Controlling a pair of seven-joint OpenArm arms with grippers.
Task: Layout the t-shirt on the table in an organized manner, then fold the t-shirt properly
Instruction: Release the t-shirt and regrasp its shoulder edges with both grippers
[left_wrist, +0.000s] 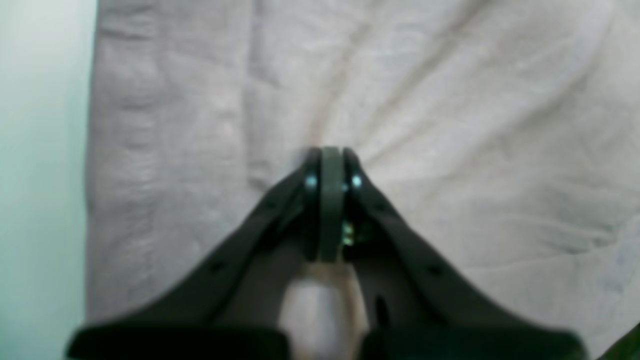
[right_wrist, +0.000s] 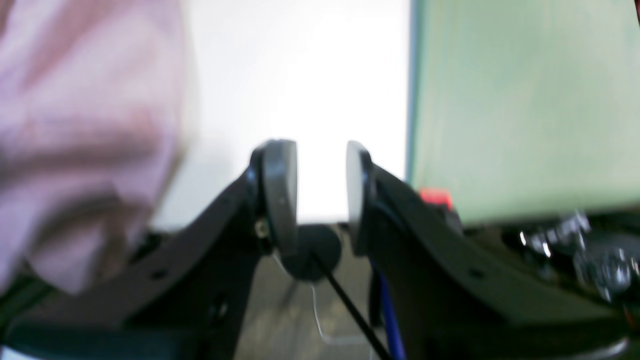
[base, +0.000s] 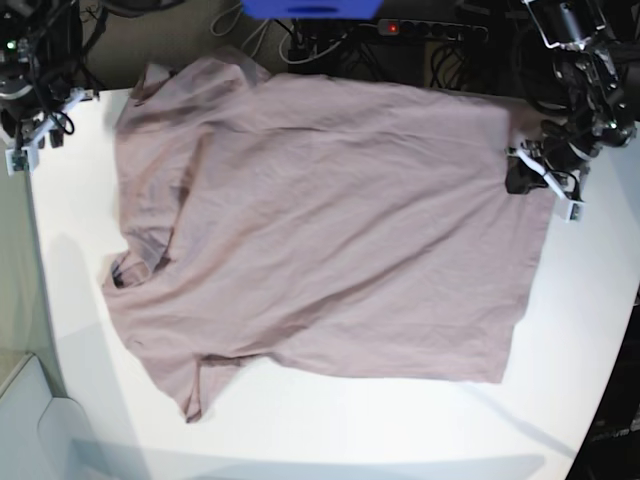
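- right now the t-shirt lies spread across the table, collar toward the right arm's side, hem toward the left arm's.
- left gripper is clamped together on the cloth near the hem; wrinkles fan out from its tip, so it seems to pinch a fold, though the blur hides how much.
- a thin pinch could slip once pulled, or drag the whole shirt off line.
- right gripper hangs parted and empty over the bare table top, beside the sleeve.
- cables and a power strip sit behind the far edge.
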